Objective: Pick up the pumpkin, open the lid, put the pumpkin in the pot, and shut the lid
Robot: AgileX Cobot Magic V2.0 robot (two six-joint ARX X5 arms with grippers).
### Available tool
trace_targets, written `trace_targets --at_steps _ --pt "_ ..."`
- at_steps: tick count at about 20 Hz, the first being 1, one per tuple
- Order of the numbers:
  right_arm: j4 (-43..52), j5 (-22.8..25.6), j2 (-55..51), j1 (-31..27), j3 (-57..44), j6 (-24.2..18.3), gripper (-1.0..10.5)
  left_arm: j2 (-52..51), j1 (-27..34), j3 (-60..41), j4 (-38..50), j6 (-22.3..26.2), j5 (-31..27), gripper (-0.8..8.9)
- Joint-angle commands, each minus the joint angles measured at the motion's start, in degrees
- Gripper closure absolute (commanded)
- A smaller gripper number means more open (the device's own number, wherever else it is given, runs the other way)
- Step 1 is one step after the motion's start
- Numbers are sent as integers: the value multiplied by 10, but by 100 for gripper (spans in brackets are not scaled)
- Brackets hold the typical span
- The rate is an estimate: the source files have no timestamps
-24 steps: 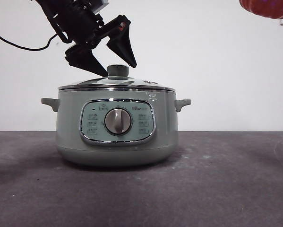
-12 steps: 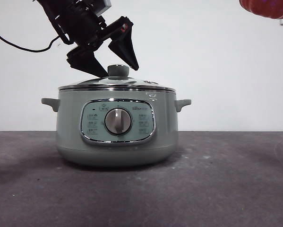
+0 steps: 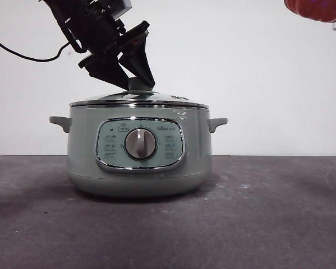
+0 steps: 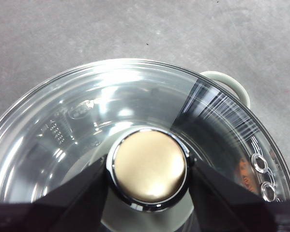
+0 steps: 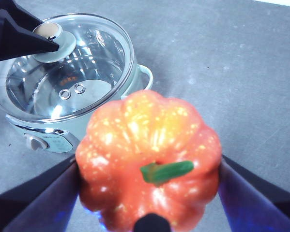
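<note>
Table (image 3: 280, 224): dark grey top, bare in front of the pot and to both sides of it, with a white wall behind.
Pot (image 3: 139, 168): stands upright on the table, panel and dial facing the front camera, a small handle sticking out at each side. Open table lies all round it in both wrist views.
Lid (image 3: 138, 101): sits flat on the pot, its chrome rim seated on the pot's edge all the way across. Through the glass the inside of the pot shows.
Left gripper (image 3: 135, 84): comes down at a slant from the upper left of the front view, right over the lid. Its two black jaws are drawn in against the knob (image 4: 148, 166), one on each side, touching it. In the left wrist view the knob fills the space between them.
Right gripper (image 5: 148, 193): held high, well off to the side of the pot. Its jaws are clamped on the pumpkin from both sides.
Pumpkin (image 5: 148, 159): up in the air in the right gripper, green stem towards the wrist camera, clear of pot and lid. In the front view only its underside shows at the top right corner.
</note>
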Motion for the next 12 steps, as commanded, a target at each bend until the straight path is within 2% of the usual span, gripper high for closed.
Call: trace_targets --at_steps 1,12 --pt "2 -1 0 2 0 3 957 4 -2 2 3 2 6 822" --pt "3 -1 0 2 0 3 957 -76 3 4 4 2 0 822"
